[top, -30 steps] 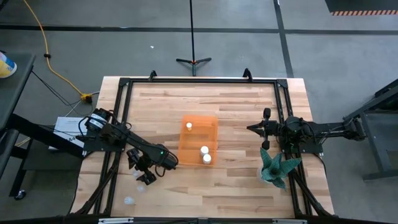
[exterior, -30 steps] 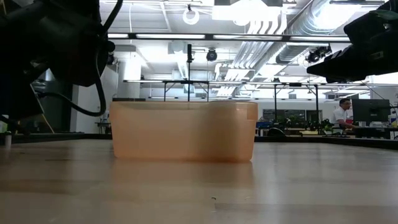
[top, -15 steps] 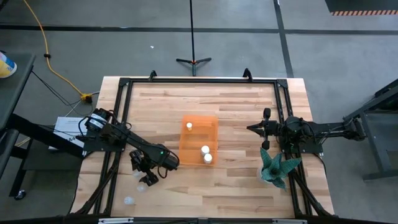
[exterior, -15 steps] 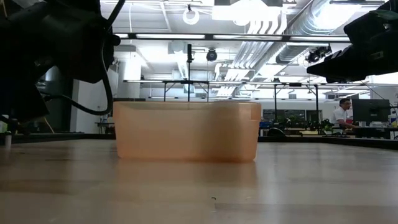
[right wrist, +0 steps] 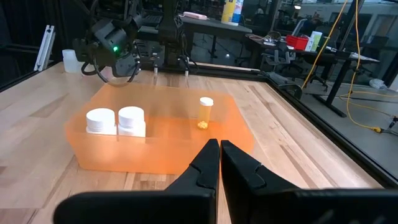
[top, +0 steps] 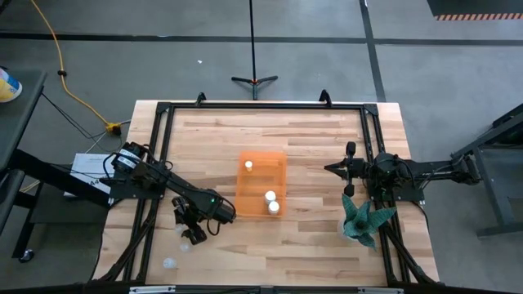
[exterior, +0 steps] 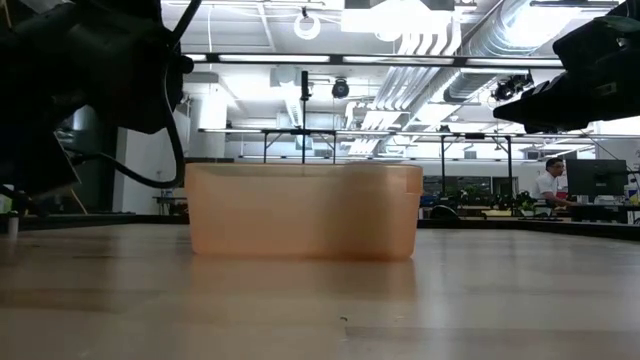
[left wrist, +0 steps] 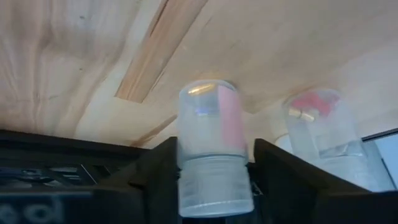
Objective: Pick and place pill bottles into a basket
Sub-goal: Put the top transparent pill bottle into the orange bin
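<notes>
So the basket (top: 261, 184), sitting mid-tabletop, already has three pill bottles in it: two white-capped ones (right wrist: 116, 121) at one end and a yellowish bottle (right wrist: 206, 111) at the other. The left gripper (top: 190, 233) is down near the tabletop's front-left corner, its fingers closing around a fourth bottle (left wrist: 211, 146), with another bottle (left wrist: 320, 130) just beside it and one more (top: 169, 263) nearer the front edge. Roughly halfway, looks like. The right gripper (right wrist: 219, 157) waits pressed together by the right edge, near the teal plant (top: 364, 219). Pale wood-plank tabletop (top: 319, 139), workshop room behind.
</notes>
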Action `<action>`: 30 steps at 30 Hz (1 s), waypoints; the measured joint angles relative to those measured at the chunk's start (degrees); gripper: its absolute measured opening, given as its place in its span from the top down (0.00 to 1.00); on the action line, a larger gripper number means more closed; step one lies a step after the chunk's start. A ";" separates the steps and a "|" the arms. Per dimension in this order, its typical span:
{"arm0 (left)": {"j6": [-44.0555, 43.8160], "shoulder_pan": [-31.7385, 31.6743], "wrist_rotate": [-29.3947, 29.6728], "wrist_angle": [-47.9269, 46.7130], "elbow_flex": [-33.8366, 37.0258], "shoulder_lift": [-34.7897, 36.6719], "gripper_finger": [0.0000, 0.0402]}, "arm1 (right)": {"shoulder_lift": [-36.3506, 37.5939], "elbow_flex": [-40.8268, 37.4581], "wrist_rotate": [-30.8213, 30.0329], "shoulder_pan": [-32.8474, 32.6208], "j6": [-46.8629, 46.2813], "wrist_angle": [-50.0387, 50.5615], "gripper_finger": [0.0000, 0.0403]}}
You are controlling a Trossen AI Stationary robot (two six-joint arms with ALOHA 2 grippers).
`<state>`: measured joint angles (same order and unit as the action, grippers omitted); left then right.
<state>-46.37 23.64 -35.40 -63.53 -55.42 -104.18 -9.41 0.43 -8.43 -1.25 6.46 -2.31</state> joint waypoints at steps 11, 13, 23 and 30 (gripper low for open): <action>7.27 0.00 0.00 -14.03 -1.78 0.04 0.55 | 0.00 0.00 0.00 0.00 0.00 0.00 0.98; 8.55 0.00 0.70 -19.03 -3.45 0.04 0.55 | 0.00 0.00 0.00 0.01 0.00 0.00 0.98; 11.02 -3.74 9.69 -26.39 -18.86 0.09 0.55 | 0.00 0.00 0.02 0.02 0.00 -0.02 0.98; 15.72 -11.37 25.23 -26.27 -31.49 0.09 0.55 | 0.00 0.00 0.02 0.00 0.10 -0.02 0.98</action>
<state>-30.65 12.26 -10.17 -89.80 -86.91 -104.09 -9.41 0.43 -8.40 -1.25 6.56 -2.32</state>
